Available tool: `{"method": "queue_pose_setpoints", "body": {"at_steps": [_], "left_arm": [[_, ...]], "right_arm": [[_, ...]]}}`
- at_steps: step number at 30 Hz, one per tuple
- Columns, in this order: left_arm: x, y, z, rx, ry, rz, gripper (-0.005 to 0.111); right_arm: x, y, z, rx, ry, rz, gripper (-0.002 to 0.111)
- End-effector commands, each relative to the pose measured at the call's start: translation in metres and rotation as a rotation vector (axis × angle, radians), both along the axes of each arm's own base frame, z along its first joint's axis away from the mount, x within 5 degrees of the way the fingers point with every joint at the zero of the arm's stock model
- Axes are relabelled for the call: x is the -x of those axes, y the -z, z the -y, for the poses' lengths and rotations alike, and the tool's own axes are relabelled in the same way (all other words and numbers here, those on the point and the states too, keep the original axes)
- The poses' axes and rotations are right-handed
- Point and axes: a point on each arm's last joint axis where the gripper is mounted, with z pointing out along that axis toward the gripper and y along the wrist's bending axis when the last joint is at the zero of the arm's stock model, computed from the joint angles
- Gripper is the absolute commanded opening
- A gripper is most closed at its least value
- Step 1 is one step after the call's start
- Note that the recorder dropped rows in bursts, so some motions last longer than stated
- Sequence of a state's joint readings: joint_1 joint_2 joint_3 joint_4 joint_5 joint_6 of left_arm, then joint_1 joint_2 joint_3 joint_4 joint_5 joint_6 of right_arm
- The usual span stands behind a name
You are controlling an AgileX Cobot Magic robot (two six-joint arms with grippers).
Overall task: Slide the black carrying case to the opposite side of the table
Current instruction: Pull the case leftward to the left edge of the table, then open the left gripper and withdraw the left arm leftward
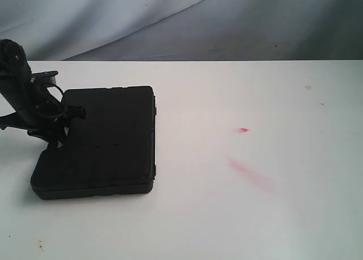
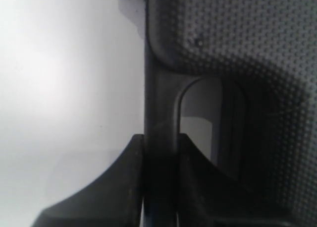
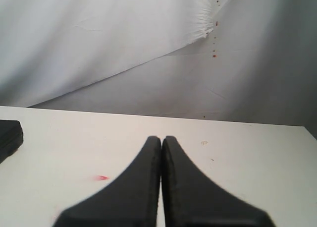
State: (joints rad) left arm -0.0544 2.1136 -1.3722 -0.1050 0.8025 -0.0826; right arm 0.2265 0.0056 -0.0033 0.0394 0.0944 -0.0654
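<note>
The left gripper (image 2: pixel 159 140) is clamped on the handle (image 2: pixel 158 88) of the case (image 1: pixel 102 141), one finger on each side of the bar. The case lies flat on the left part of the table (image 1: pixel 255 214), with the gripper at its left edge. The right gripper (image 3: pixel 161 142) hangs above the table, jaws pressed together and holding nothing, well apart from the case. To the case's right the table bears red smears (image 1: pixel 249 173).

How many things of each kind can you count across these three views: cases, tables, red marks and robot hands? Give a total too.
Black carrying case: 1
White table: 1
Red marks on the table: 2 (small spot, long smear)
Robot hands: 2 (left hand, right hand)
Total: 6
</note>
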Motion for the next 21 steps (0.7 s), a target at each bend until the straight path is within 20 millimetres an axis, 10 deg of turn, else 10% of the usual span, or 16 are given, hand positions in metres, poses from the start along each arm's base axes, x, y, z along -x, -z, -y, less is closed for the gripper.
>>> {"method": "queue_pose_setpoints", "body": {"at_steps": [1, 21], "left_arm": [[0.002, -0.003, -0.019, -0.026, -0.007, -0.003, 0.0], [0.0, -0.003, -0.029, 0.02, -0.013, 0.013, 0.0]], "right_arm": [[0.0, 0.001, 0.0, 0.002, 0.006, 0.005, 0.0], [0.0, 0.001, 0.0, 0.002, 0.006, 0.005, 0.0]]}}
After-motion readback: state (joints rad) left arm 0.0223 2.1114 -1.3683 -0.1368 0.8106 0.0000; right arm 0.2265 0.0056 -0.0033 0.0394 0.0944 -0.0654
